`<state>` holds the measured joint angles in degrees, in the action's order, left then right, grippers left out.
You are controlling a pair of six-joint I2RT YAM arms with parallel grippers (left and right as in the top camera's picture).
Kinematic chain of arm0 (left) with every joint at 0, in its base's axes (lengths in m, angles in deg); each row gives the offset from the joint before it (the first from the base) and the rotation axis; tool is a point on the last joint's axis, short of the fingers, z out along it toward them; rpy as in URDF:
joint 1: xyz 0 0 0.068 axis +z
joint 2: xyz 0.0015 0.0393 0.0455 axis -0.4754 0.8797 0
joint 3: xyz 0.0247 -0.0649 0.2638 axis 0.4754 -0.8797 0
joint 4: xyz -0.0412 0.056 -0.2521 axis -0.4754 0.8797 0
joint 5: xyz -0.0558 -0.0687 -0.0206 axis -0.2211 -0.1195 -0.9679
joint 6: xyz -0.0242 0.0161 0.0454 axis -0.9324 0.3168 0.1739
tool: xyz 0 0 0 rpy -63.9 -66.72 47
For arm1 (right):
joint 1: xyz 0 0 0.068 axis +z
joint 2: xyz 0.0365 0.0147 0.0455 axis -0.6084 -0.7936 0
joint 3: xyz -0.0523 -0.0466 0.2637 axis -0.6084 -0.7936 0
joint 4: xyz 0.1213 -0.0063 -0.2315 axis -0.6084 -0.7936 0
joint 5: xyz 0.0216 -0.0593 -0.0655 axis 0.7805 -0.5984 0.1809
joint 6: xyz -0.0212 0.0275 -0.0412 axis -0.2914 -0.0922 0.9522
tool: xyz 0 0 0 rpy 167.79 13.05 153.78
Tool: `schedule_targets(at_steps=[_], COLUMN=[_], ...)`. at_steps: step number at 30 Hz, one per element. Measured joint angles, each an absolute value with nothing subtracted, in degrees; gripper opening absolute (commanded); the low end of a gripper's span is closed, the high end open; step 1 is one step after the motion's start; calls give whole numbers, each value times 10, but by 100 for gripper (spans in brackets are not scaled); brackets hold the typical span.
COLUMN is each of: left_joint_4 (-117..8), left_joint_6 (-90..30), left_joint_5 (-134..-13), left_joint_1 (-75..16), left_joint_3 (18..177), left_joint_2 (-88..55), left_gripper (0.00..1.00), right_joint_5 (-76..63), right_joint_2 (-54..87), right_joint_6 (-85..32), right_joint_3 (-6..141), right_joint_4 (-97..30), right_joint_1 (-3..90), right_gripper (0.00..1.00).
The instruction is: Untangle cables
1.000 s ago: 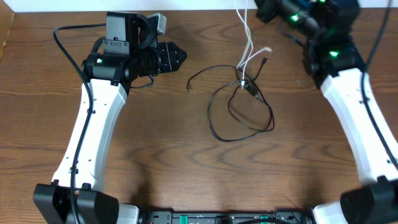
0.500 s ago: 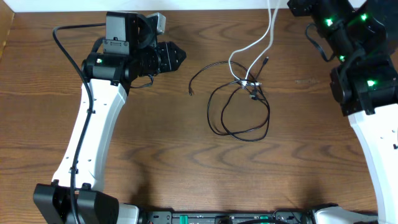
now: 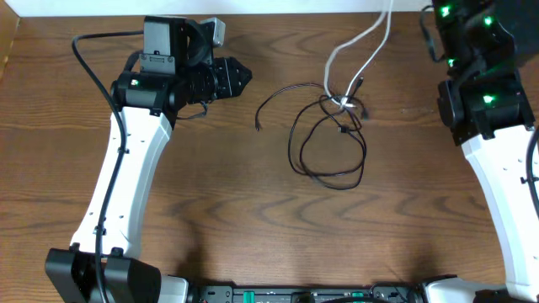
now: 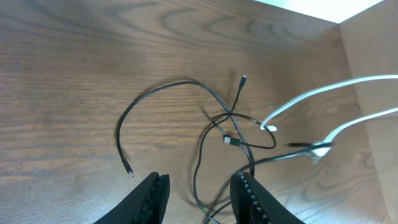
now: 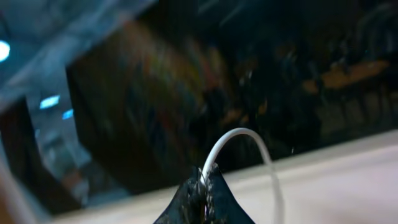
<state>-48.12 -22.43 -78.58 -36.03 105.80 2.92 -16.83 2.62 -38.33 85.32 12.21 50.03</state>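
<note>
thin white cord (image 5: 239, 134) clamped in right gripper (image 5: 204, 180); limp, light. thin black cord (image 3: 290, 143) knotted through it, likely slippery. left gripper (image 4: 199, 180) apart, empty; best hold: black loop beside knot.

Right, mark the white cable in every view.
Overhead: white cable runs from the top edge down to the tangle.
Left wrist: cable enters as two strands from the right edge.
Right wrist: cable arcs up from the shut right claw.
Landmark: the tangle, in overhead and left wrist only.
</note>
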Motion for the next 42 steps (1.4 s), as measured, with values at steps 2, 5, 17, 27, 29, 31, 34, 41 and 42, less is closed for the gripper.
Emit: schedule_targets(at_steps=[2,5,17,27,29,31,34,41,42], left_joint_4=[-481,-481,-481,-476,-474,-474,-473,-473,-473], left_joint_6=[-224,-223,-210,-209,-209,-208,-207,-204,-200], left_joint_5=[-784,-784,-778,-778,-778,-778,-778,-778,-778], left_joint_1=[-360,-360,-360,-360,-360,-360,-360,-360,-360], left_joint_3=[1058,1058,1058,1058,1058,1058,1058,1058,1058], left_joint_2=[29,29,29,29,29,29,29,29,29], left_gripper=[38,38,38,38,38,37,37,37,37], right_joint_5=[-194,-220,-196,-387,-463,-514,-571,-560,-531], right_joint_2=[34,48,6,-112,-122,-123,-122,-120,-120], right_joint_6=[-390,-370,-41,14,18,26,56,92,88], right_joint_3=[853,853,858,856,855,854,854,858,863], right_joint_4=[136,138,-143,-26,25,62,106,-11,-55], right_joint_1=[500,500,500,498,498,498,498,480,472], right_gripper=[1,1,1,1,1,1,1,1,1])
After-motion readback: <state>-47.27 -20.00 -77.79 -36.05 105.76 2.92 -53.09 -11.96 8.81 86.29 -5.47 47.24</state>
